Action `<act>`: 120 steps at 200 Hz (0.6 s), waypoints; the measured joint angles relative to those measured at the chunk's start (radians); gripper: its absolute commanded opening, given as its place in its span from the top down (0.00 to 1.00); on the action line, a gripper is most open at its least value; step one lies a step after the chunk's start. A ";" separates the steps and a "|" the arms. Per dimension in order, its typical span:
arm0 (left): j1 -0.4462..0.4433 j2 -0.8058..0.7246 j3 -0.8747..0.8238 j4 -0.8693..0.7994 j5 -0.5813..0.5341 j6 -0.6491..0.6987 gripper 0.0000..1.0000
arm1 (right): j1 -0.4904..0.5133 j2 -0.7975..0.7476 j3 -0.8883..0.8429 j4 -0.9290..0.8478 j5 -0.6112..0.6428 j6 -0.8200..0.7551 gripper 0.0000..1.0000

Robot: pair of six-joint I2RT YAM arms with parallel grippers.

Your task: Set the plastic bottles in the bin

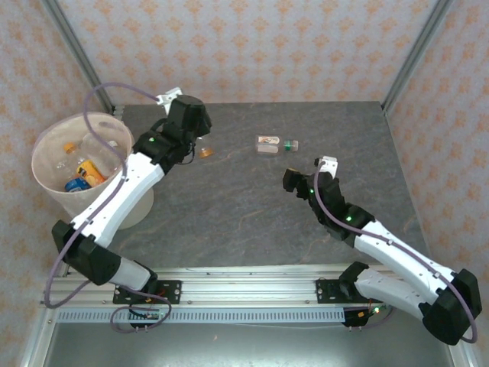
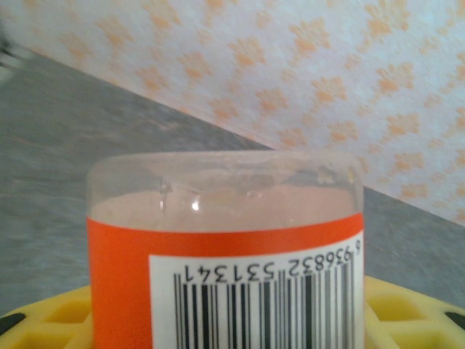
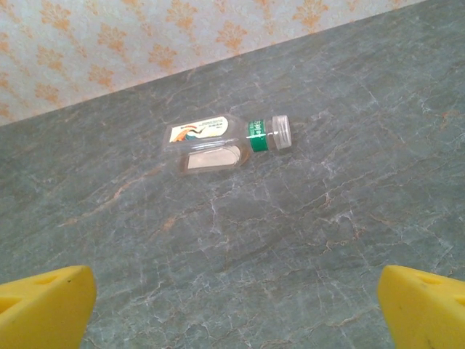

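Observation:
My left gripper [image 1: 196, 144] is shut on a clear plastic bottle [image 2: 225, 240] with an orange label and a barcode; its base points away from the camera. Yellow fingers [image 2: 43, 320] flank it. In the top view an orange bit of this bottle [image 1: 205, 151] shows below the gripper, at the back left of the table, right of the bin [image 1: 46, 138]. Another clear bottle [image 3: 229, 142] with a green band and clear cap lies on its side at the back centre [image 1: 276, 144]. My right gripper [image 1: 306, 171] stands open in front of it, nothing between its fingers [image 3: 425, 305].
The bin, a pale translucent bucket, stands on the table's left side and holds several bottles [image 1: 80, 174]. The dark marbled table [image 1: 252, 214] is walled by patterned panels, with metal posts at the back corners. A rail with both arm bases runs along the near edge.

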 measured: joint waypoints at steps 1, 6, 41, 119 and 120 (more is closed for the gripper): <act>0.001 -0.002 0.002 -0.003 -0.003 0.002 0.44 | 0.000 0.001 0.000 0.000 0.000 0.000 0.01; 0.011 -0.014 0.013 -0.024 -0.021 0.012 0.44 | 0.000 0.005 0.000 0.000 0.000 0.000 0.01; 0.076 -0.103 0.069 -0.134 -0.138 0.126 0.45 | 0.000 0.025 0.001 0.000 0.001 0.005 0.01; 0.295 -0.206 0.203 -0.334 -0.344 0.344 0.45 | 0.000 0.124 0.077 -0.002 0.000 0.014 0.01; 0.297 -0.207 0.203 -0.335 -0.346 0.346 0.45 | 0.000 0.126 0.079 -0.002 0.000 0.014 0.01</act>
